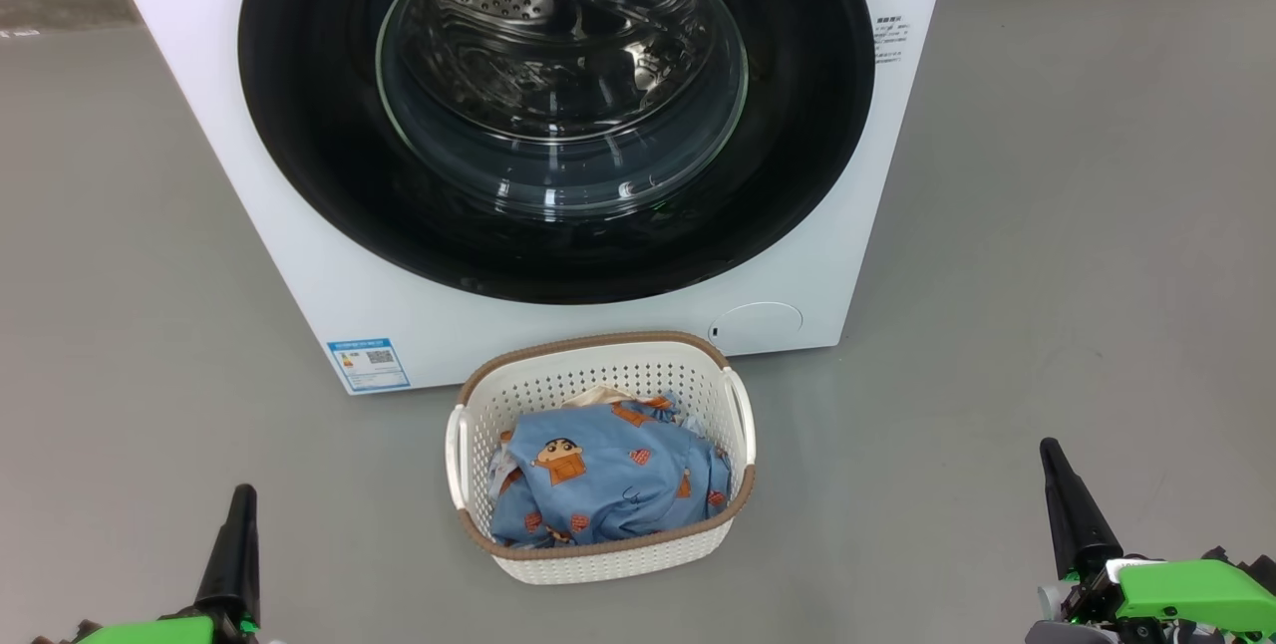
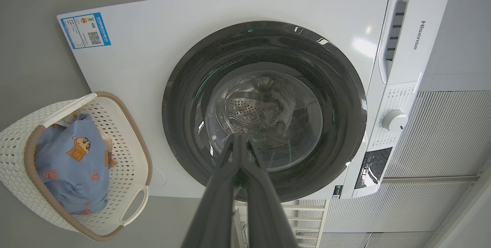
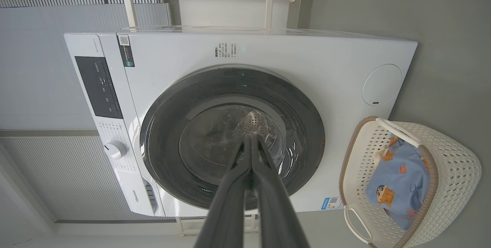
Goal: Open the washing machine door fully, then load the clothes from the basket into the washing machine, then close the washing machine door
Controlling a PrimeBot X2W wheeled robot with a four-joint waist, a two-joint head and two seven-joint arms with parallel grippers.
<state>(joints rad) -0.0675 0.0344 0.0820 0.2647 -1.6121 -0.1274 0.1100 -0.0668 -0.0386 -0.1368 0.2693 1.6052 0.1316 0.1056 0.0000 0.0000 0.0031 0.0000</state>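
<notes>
Both arms are waiting low and apart, one at each bottom corner of the head view, with neither reaching toward anything. The left gripper (image 1: 242,499) is pointing up from the lower left, its two dark fingers pressed together into a single tapering spike and holding nothing. The right gripper (image 1: 1052,460) is rising from the lower right with its tip leaning slightly inward, and it too is pinched closed and empty. In the left wrist view, the left gripper (image 2: 238,138) is aiming its joined tips at the glass from a distance. In the right wrist view, the right gripper (image 3: 251,140) is doing the same. The machine is appearing on its side in both wrist views, so each wrist is sitting rolled sideways. The washing machine (image 1: 329,255) is standing on the grey floor (image 1: 1047,225) straight ahead. The washing machine door (image 1: 299,126) is lying closed against its front, with the steel drum showing through the bowl window. The basket (image 1: 598,564) is sitting on the floor just in front of the machine, below the door, between the two grippers and well apart from both. The clothes (image 1: 608,475) are lying heaped inside it, with the blue cartoon-print garment on top and a cream piece peeking out at the far side.
</notes>
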